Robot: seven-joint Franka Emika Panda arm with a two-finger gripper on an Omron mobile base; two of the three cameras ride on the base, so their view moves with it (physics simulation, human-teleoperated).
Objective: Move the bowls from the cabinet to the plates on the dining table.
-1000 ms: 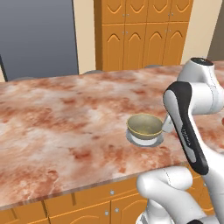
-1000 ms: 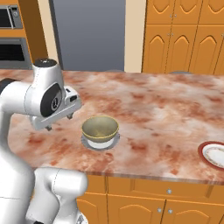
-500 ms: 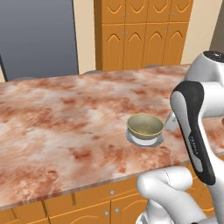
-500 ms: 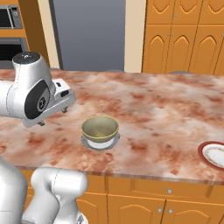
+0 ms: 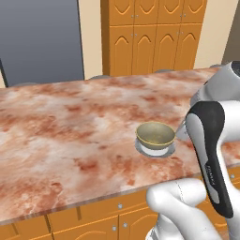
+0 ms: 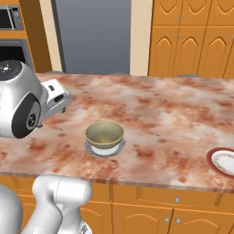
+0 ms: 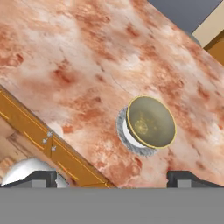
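The arm has swung back toward frame left, its tool (image 7: pixel 111 177) wide open and empty, since the bowl (image 6: pixel 104 134) sits delivered on the grey-rimmed plate (image 6: pixel 105 149) mid-desk (image 6: pixel 151 105).

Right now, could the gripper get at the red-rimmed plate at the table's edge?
Probably yes. The red-rimmed plate lies bare with open table around it; the bowl on the grey-rimmed plate sits well aside. The gripper is open and holds nothing.
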